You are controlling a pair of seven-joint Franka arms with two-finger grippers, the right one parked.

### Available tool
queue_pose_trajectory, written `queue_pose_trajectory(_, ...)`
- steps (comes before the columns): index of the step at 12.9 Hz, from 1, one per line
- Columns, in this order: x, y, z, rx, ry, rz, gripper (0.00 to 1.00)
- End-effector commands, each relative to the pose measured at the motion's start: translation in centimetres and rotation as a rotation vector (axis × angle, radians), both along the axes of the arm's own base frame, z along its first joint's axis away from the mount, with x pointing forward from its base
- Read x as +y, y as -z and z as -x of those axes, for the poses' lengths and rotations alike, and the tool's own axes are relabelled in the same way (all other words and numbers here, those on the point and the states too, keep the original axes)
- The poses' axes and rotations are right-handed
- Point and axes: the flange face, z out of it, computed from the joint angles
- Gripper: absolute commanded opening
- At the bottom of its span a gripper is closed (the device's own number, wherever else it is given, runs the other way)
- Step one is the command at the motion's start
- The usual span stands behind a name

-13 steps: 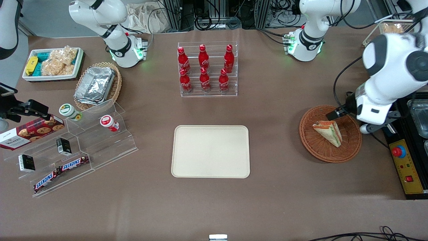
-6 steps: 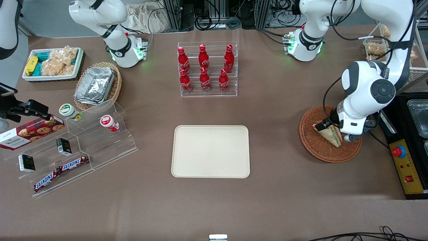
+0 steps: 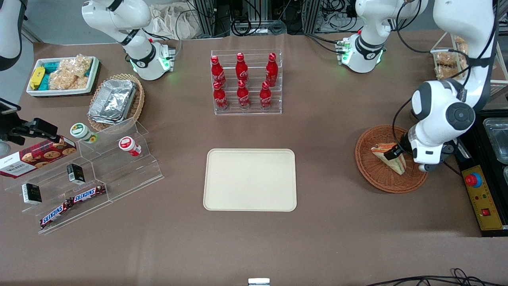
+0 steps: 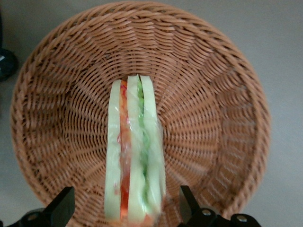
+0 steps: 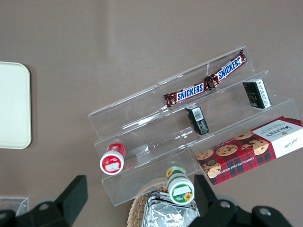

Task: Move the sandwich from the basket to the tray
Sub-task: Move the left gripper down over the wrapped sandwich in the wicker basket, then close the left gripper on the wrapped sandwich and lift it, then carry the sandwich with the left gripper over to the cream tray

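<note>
Sandwich [image 4: 135, 156]: on edge in the basket [image 4: 213, 118], layers upward, toward the working arm's end of the bench [image 3: 337, 131].
End effector [image 4: 127, 208]: low over the sandwich, fingers [image 4: 64, 205] spread, one each side, not touching.
Tray [image 3: 250, 179]: mid-bench, well apart from basket.

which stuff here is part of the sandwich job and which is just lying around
In the job:
sandwich, lying in the basket
tray, bare
claw, open, its fingers either side of the sandwich

Just lying about:
cola bottles
Snickers bars
cookie box
foil containers
</note>
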Motion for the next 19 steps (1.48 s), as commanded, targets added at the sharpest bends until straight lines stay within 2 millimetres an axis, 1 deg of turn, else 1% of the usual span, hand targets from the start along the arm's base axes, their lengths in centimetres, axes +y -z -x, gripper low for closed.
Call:
queue_pose_trajectory(1,1.0,3.0,-0.6,-0.017,-0.027,-0.019,0.81)
queue_pose_trajectory(2,1.0,3.3,-0.6,-0.014,-0.034,-0.018,0.56)
queue_pose_trajectory(4,0.8,4.2,-0.7,-0.014,-0.038,-0.012,0.15)
queue_pose_trajectory(5,0.6,4.3,-0.7,-0.014,-0.030,-0.014,0.00)
queue_pose_trajectory(6,0.3,3.8,-0.8,-0.020,-0.011,-0.013,0.00)
queue_pose_trajectory(7,-0.1,2.1,-1.0,-0.035,-0.001,-0.010,0.00)
queue_pose_trajectory(8,-0.3,-0.4,-1.1,-0.047,0.004,-0.009,0.00)
queue_pose_trajectory(9,-0.5,-3.4,-1.2,-0.039,0.024,-0.008,0.00)
queue_pose_trajectory(11,-4.1,-9.0,-1.2,0.010,0.141,0.007,0.00)
queue_pose_trajectory(12,-5.7,-11.0,-1.4,0.022,0.168,0.008,0.00)
queue_pose_trajectory(13,-7.5,-12.5,-1.5,0.042,0.200,0.010,0.00)
queue_pose_trajectory(15,-10.4,-14.0,-1.6,0.049,0.255,0.015,0.00)
queue_pose_trajectory(17,-15.5,-15.6,-1.6,0.014,0.339,0.030,0.00)
queue_pose_trajectory(19,-20.8,-15.5,-1.0,-0.003,0.431,0.050,0.00)
